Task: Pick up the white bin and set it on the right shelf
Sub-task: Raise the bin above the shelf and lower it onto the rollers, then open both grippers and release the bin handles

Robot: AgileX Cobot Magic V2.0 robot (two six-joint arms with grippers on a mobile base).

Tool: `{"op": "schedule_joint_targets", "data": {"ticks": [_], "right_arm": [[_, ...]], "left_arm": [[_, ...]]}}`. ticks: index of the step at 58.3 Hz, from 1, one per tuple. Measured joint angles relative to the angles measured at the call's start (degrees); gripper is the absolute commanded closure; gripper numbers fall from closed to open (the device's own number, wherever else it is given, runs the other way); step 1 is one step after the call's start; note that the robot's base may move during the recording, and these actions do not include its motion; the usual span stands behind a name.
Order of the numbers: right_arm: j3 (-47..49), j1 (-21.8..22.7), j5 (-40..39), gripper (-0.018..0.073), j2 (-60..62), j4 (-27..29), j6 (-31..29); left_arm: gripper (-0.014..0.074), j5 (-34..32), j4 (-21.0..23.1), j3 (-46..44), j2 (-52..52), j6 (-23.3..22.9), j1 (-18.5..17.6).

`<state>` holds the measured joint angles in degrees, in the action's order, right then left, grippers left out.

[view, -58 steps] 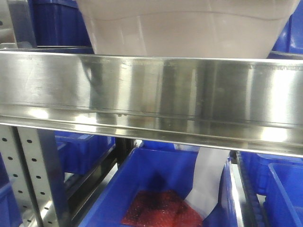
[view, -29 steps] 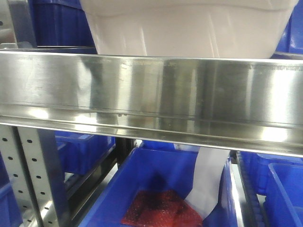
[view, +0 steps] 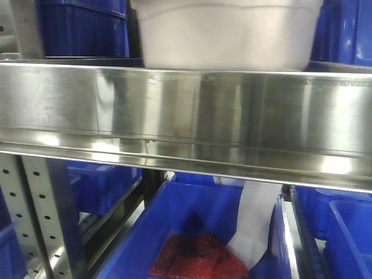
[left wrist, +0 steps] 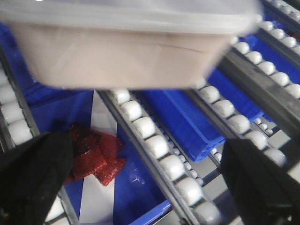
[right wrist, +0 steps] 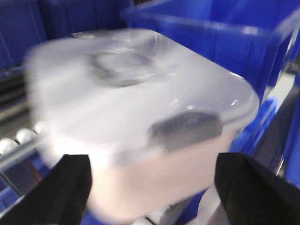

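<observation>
The white bin stands on the right shelf, behind its broad shiny steel front rail; only the bin's lower part shows at the top of the front view. In the left wrist view the bin rests on white rollers, beyond my left gripper, which is open with nothing between its black fingers. The right wrist view is blurred: the bin's white lid carries a grey latch. My right gripper is wide open just in front of the bin's near end.
Blue crates flank the bin on the shelf. Below the rail sits a blue crate holding red packets and a white sheet. A perforated upright post stands at lower left. Another blue crate rises behind the bin.
The bin has slid back, away from the front rail, and looks narrower in the front view. The rail and the lower crates have not moved.
</observation>
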<state>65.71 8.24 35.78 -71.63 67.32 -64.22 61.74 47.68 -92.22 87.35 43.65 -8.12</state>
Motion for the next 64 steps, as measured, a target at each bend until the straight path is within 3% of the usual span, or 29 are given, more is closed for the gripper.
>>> {"op": "schedule_joint_targets", "data": {"ticks": [9,14,23,31,36,46,54,64], "right_arm": [[0.00,0.00,0.49,0.0298,5.42,0.00,0.00],[0.00,0.00,1.96,0.0490,8.71,0.00,0.50],[0.00,-0.12,3.70,0.0487,13.67,-0.25,3.15],[-1.64,-0.12,3.78,0.0487,18.50,-3.10,5.34],[-4.67,-0.12,3.78,0.0487,22.35,-8.70,8.78],[-12.78,-0.12,2.41,0.0487,31.66,-24.71,21.69],[-18.58,-0.12,1.91,0.0487,39.30,-35.70,33.71],[-24.34,-0.12,1.58,0.0487,47.10,-43.88,43.90]], "left_arm": [[0.0275,3.44,0.87,-0.02,-3.35,0.00,0.00],[0.0432,5.37,1.27,-0.02,-4.60,0.00,0.00],[0.0729,8.28,1.27,-0.05,-5.86,0.00,0.00],[0.0716,8.69,-1.21,-0.05,-6.89,-2.93,0.00],[0.0716,8.69,-6.98,-0.05,-7.71,-7.87,0.00],[0.0716,7.58,-20.48,2.42,-11.83,-17.70,0.00],[0.0716,1.86,-27.41,10.08,-18.85,-21.72,0.00],[0.0716,-9.92,-29.73,25.19,-31.21,-22.32,0.00]]}}
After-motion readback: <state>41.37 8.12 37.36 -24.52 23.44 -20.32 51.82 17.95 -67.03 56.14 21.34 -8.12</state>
